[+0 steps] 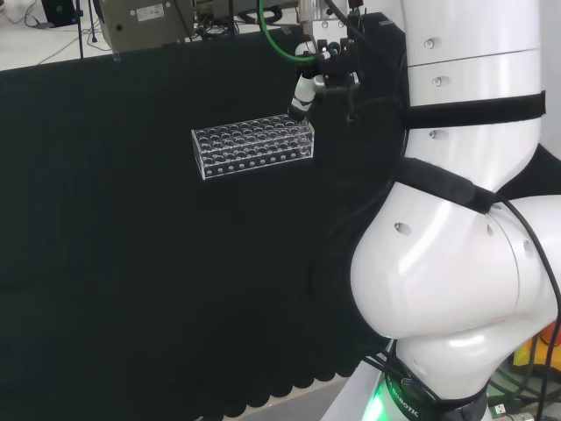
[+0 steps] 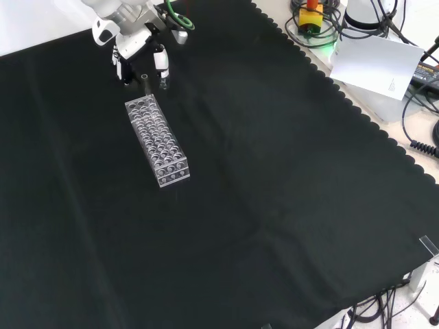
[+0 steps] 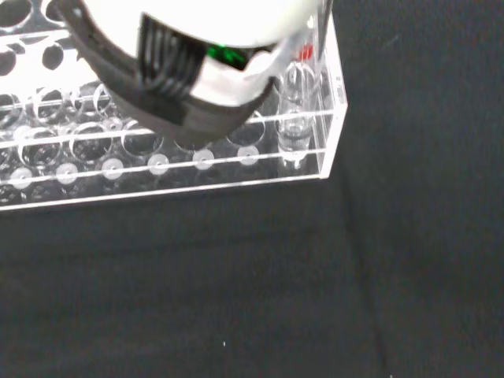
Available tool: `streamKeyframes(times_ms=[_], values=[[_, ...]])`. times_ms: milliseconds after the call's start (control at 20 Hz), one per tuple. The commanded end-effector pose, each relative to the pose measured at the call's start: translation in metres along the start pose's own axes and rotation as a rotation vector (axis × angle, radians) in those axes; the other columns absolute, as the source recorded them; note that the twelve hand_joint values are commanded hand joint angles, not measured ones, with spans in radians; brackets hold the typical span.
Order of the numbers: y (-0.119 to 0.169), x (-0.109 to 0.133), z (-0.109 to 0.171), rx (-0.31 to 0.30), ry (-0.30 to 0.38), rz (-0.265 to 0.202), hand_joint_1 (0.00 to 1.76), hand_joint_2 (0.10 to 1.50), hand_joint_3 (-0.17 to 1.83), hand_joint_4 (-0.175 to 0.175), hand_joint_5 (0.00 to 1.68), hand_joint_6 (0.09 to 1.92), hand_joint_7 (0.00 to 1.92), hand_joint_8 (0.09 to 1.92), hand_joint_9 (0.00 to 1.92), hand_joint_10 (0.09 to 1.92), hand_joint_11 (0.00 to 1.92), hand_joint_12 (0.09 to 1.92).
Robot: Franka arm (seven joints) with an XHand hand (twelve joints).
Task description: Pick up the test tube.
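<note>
A clear plastic rack (image 1: 252, 147) with many round slots lies on the black cloth; it also shows in the front view (image 2: 156, 140). In the wrist view a clear test tube (image 3: 295, 106) stands upright in a corner slot of the rack (image 3: 157, 169). In the front view the tube's rim (image 2: 145, 77) rises at the rack's far end. The hand (image 2: 137, 49) hangs over that end, with fingers (image 2: 161, 65) pointing down on either side of the rim and a gap between. In the head view the hand (image 1: 307, 88) is just above the rack's right end.
The arm's large white links (image 1: 456, 263) stand at the right of the head view. Cables, a white sheet (image 2: 374, 65) and a yellow and red device (image 2: 310, 14) lie beyond the cloth's scalloped edge in the front view.
</note>
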State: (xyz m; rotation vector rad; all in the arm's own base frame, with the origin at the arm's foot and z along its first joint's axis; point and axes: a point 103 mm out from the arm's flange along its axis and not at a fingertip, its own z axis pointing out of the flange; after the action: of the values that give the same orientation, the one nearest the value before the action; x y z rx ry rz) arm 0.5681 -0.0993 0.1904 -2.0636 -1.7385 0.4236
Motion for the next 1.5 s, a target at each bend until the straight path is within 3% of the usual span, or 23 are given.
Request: streamKeyframes(times_ms=[50, 200, 400, 600, 1000, 1350, 1500], values=[[0.002, 0.002, -0.004, -0.021, -0.018, -0.003, 1.20, 0.81, 0.49, -0.175, 1.00, 0.83, 1.20, 0.78, 1.07, 0.61, 0.68, 1.28], [0.004, 0.003, -0.006, -0.028, -0.033, -0.005, 1.27, 0.96, 0.18, -0.175, 1.07, 0.82, 1.14, 0.82, 1.13, 0.61, 0.72, 1.25], [0.006, 0.004, -0.009, -0.033, -0.044, -0.009, 1.28, 0.98, 0.13, -0.175, 1.10, 0.80, 1.15, 0.81, 1.16, 0.62, 0.76, 1.23], [0.006, 0.006, -0.011, -0.039, -0.044, -0.015, 1.33, 0.88, 0.30, -0.175, 1.14, 0.75, 1.22, 0.80, 1.17, 0.62, 0.79, 1.20], [0.003, 0.007, -0.012, -0.055, -0.035, -0.021, 1.42, 0.75, 0.45, -0.175, 1.24, 0.62, 1.33, 0.77, 1.27, 0.38, 0.84, 1.17], [0.000, 0.007, -0.018, -0.068, -0.016, -0.018, 1.42, 0.71, 0.51, -0.175, 1.27, 0.58, 1.36, 0.73, 1.32, 0.32, 0.89, 1.15], [-0.004, 0.004, -0.028, -0.076, -0.002, -0.018, 1.42, 0.74, 0.44, -0.175, 1.28, 0.41, 1.37, 0.76, 1.31, 0.37, 0.90, 1.14]])
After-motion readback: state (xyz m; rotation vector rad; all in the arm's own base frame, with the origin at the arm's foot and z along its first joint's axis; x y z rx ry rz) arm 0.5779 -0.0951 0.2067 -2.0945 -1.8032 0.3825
